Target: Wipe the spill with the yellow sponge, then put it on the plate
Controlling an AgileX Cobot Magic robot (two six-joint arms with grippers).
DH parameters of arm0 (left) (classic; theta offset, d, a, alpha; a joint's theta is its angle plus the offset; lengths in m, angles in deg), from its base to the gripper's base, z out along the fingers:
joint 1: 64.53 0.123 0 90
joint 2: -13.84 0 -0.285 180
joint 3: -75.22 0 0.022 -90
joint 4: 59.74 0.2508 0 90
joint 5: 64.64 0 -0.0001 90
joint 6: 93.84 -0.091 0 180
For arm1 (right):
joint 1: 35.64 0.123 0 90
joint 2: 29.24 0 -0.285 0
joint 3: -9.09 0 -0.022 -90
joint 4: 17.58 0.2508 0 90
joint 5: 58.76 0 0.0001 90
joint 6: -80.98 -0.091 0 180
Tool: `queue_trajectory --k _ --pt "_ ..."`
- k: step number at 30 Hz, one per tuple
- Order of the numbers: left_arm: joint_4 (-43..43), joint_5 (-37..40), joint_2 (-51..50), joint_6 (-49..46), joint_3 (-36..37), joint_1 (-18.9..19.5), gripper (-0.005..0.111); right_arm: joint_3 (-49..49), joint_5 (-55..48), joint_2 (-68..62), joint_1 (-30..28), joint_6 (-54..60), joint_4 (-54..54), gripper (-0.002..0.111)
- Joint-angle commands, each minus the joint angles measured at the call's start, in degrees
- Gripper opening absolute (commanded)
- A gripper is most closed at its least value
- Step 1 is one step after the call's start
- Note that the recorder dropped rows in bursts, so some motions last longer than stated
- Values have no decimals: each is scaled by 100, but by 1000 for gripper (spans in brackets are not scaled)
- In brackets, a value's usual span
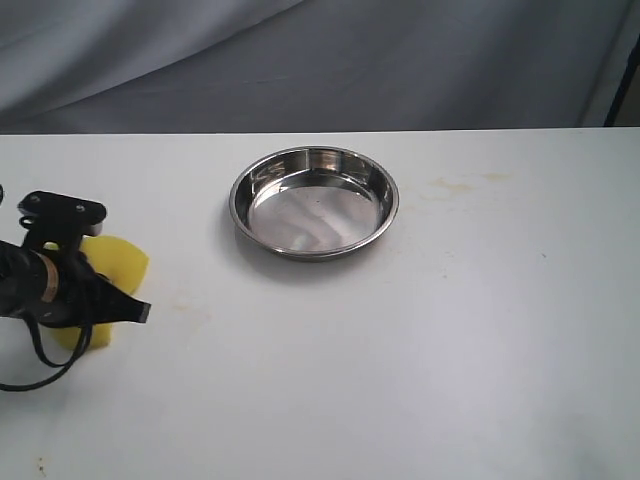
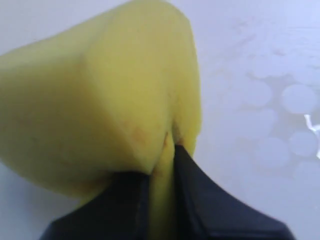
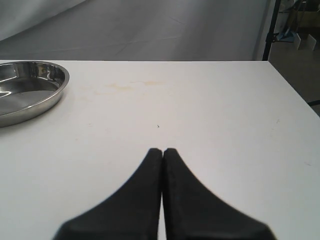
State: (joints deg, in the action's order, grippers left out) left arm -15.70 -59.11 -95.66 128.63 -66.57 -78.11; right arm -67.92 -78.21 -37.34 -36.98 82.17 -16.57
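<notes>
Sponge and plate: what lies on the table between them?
Nothing. In the exterior view, only bare white table separates the yellow sponge, held by the left gripper, from the plate.

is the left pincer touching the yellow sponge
Touching. The left wrist view shows the left pincer clamped on a fold of the yellow sponge, foam squeezed between its jaws.
</notes>
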Motion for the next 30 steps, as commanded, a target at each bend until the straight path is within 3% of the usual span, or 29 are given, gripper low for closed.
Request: queue_trajectory --k 1,18,30 --pt "-154 -440 -102 45 85 -507 0 -21 20 32 11 6 0 0" --pt "-154 -553 -102 45 85 -1732 0 -21 20 32 11 6 0 0" --pt "-154 -435 434 68 85 -1868 0 -21 20 32 11 6 0 0"
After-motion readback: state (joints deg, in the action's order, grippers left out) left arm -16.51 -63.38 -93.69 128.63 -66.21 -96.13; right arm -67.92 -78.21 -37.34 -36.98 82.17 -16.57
